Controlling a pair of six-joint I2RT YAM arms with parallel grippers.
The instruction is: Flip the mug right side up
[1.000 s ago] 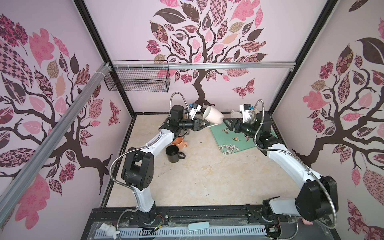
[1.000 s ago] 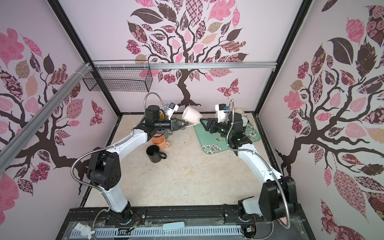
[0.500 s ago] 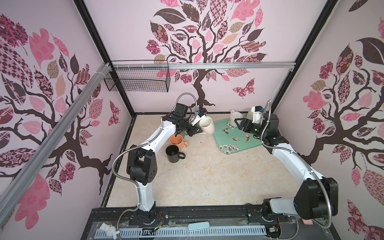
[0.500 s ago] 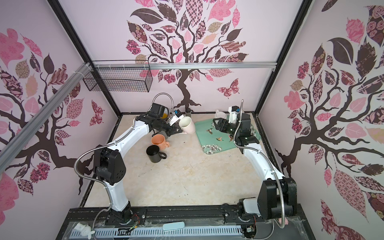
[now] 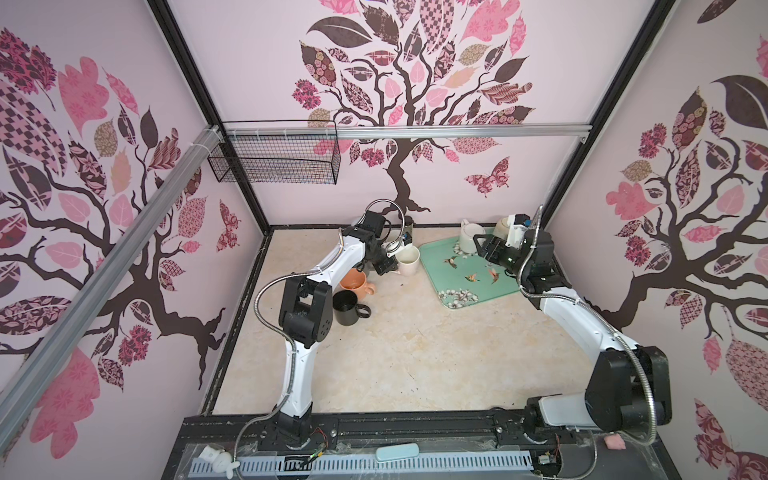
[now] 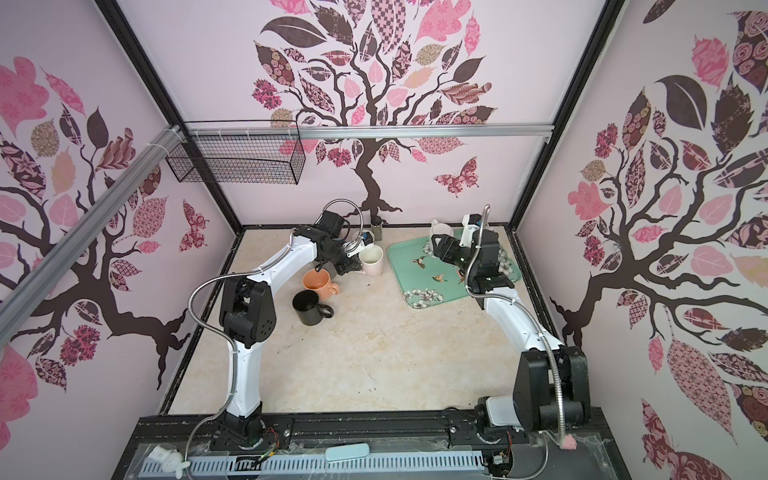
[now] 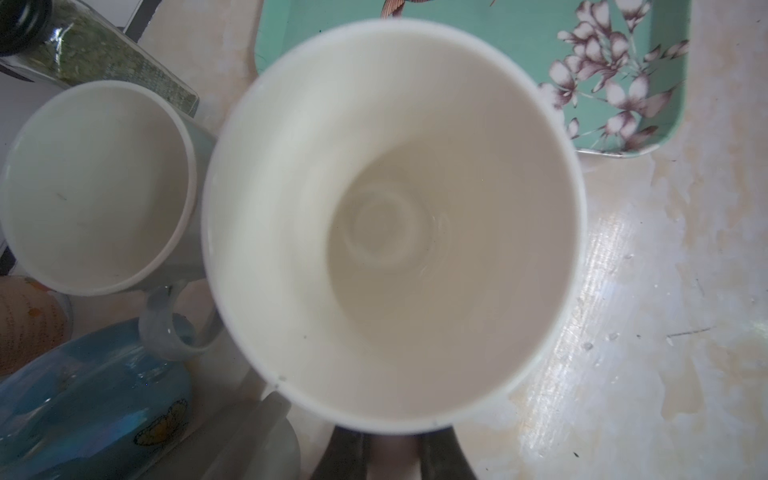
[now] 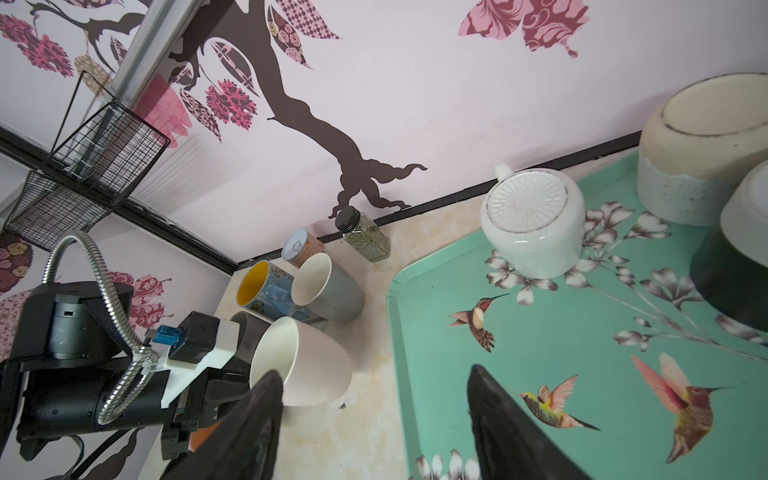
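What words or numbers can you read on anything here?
No text can be read anywhere.
Can: rows of tiny print, too blurred to read.
Black tag on the front strip: too small to read.
The mugs, tray and walls show only pictures, no letters.

Back right of table: teal tray (image 5: 440,274), hummingbird and blossom print. On it, upturned: white cup (image 8: 532,224), speckled bowl (image 8: 702,145). Beside these, dark bowl (image 8: 735,266), probably upturned too, partly cut off by frame edge.

Along back wall, left of tray: jar (image 8: 365,239) of green herbs with black lid; can (image 8: 301,248); blue mug (image 8: 274,299), yellow inside; grey mug (image 8: 345,291). Both mugs upright, side by side.

Left side, nearer front: orange mug (image 5: 353,282) and black mug (image 5: 345,307), upright, just beside each other.

Wire basket (image 5: 274,160) hung from rail (image 5: 457,132), back left.
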